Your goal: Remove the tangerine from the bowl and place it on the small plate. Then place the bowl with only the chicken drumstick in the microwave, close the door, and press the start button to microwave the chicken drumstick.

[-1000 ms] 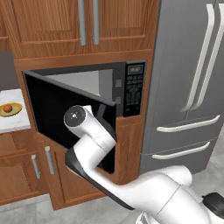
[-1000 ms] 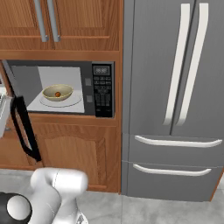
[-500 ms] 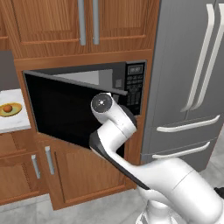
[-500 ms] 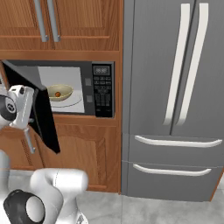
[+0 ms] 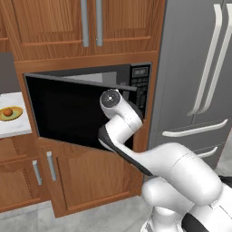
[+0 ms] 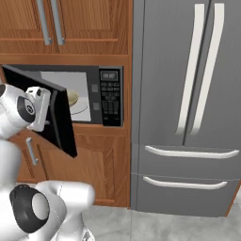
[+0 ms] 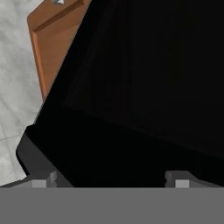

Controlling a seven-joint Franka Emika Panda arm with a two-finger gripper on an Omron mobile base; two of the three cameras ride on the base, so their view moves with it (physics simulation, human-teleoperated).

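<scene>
Inside the microwave [image 6: 84, 96], near the middle of its pale floor, I see the bowl [image 6: 72, 98] partly hidden behind the door [image 6: 52, 113]; what lies in it I cannot tell. The door stands partly open, its dark glass swung out toward me, with the keypad panel [image 6: 111, 96] just right of the opening. My gripper [image 7: 111, 180] is right up against the door's outer face, jaws spread wide with nothing between them, one fingertip [image 7: 41, 181] low on the left. On the white counter's right edge [image 5: 18, 127], left of the microwave, the tangerine [image 5: 7, 112] sits on the small plate [image 5: 17, 111]. The grey fridge [image 6: 188, 103] stands right of the cabinets.
</scene>
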